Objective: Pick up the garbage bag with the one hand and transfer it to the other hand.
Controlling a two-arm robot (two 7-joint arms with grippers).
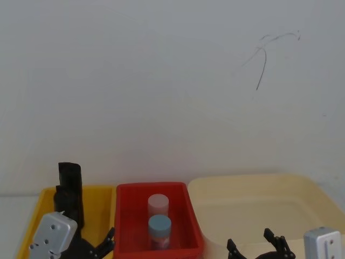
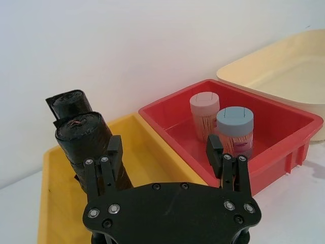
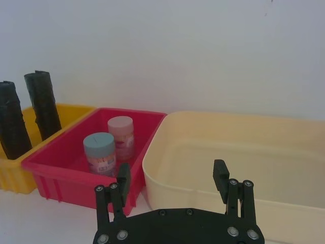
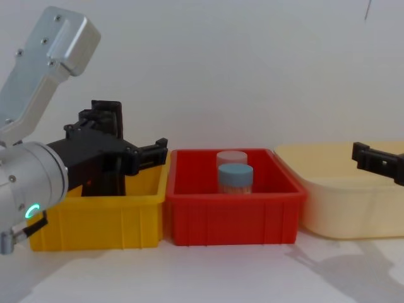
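Two black rolls stand upright in the yellow bin [image 2: 152, 152]. The nearer roll, with a reddish mark on its top, is the garbage bag [image 2: 81, 140], which also shows beside the other roll in the right wrist view [image 3: 12, 122]. The second roll [image 2: 68, 101] stands just behind it. My left gripper [image 2: 163, 150] hangs open over the yellow bin. One of its fingers [image 2: 112, 155] is right by the bag's side, and nothing is held between them. My right gripper [image 3: 171, 175] is open and empty over the cream tub [image 3: 244, 152].
A red bin [image 2: 284, 109] sits between the yellow bin and the cream tub. It holds a blue-capped jar [image 2: 235, 122] and a pink-capped jar [image 2: 204, 104]. A white wall stands close behind all three containers.
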